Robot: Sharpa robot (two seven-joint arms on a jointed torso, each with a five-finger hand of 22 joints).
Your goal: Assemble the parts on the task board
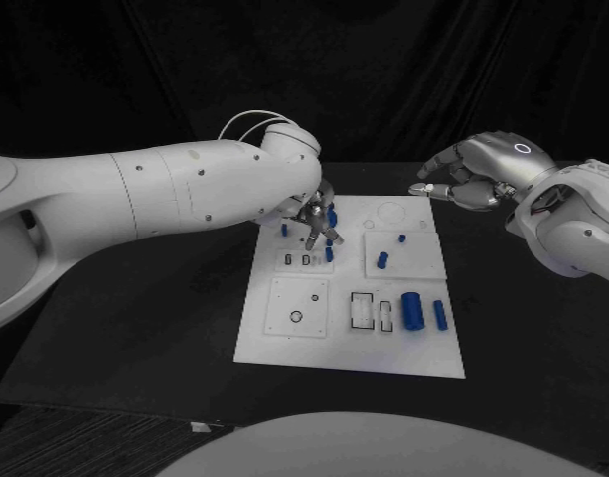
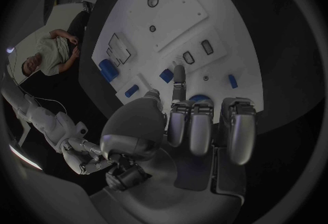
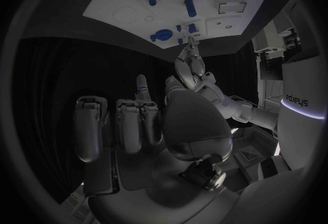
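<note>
Task board point(image 1: 304, 343), the flat white plastic plate, sits mid-table with small blue cylinder parts point(image 1: 411, 310) spread over it. Left hand point(image 1: 316, 221) hovers low over the far-left area, fingers pointing down among a few blue pieces; honestly can't tell if it's pinching one, since the fingertips overlap them. Right hand point(image 1: 469, 179) hangs off the far-right corner, fingers curled in, nothing in them.

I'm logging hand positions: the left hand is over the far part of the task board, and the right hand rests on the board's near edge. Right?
Not quite. The left hand is over the far part of the task board, but the head view shows the right hand raised beyond the board's far right corner, off the board, not on its near edge.
</note>
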